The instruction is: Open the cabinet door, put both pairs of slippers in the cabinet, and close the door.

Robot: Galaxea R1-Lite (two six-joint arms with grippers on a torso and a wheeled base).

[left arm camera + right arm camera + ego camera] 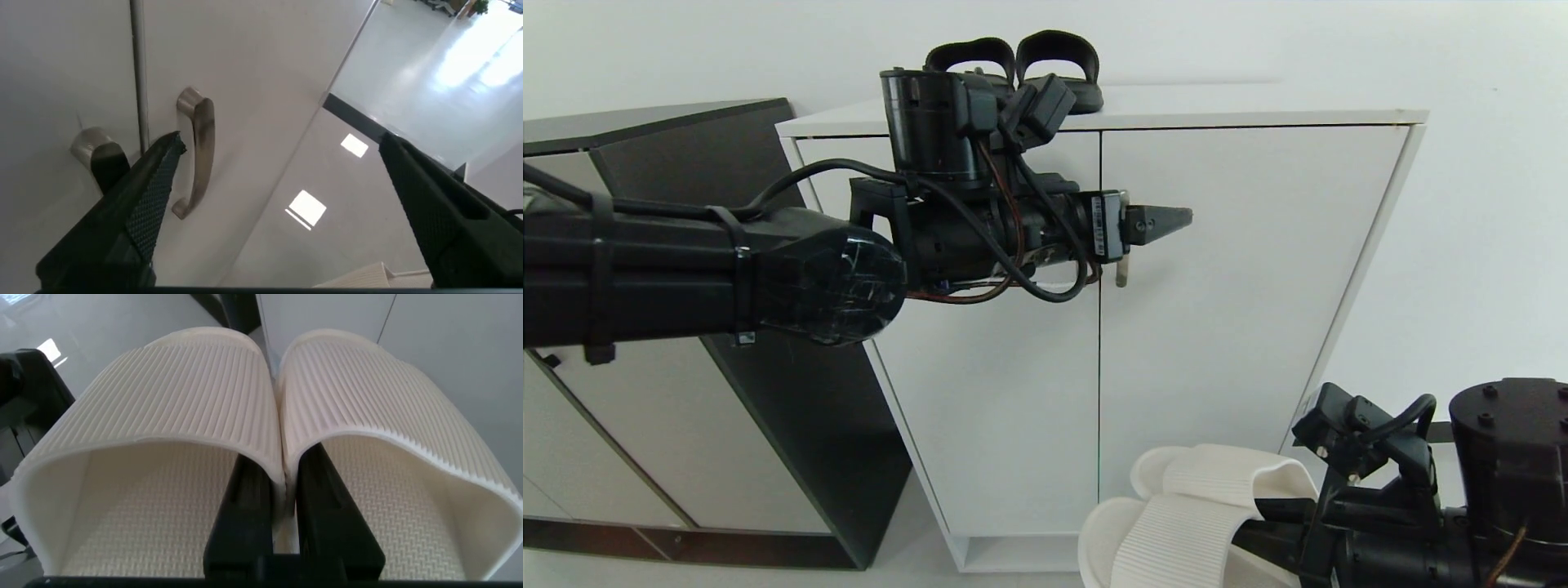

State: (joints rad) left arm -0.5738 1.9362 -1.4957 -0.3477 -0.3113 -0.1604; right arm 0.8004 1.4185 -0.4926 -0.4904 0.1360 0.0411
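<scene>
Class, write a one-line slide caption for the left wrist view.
Open left gripper close to the metal handle on the shut cabinet door.

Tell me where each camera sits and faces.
Head: on the head, looking forward-down at the cabinet; left arm and right arm show.
Left wrist: on the left arm, facing the door handle; left gripper shows.
Right wrist: on the right arm, facing the white slippers; right gripper shows.
Shared: head and right wrist views show the white slippers.
</scene>
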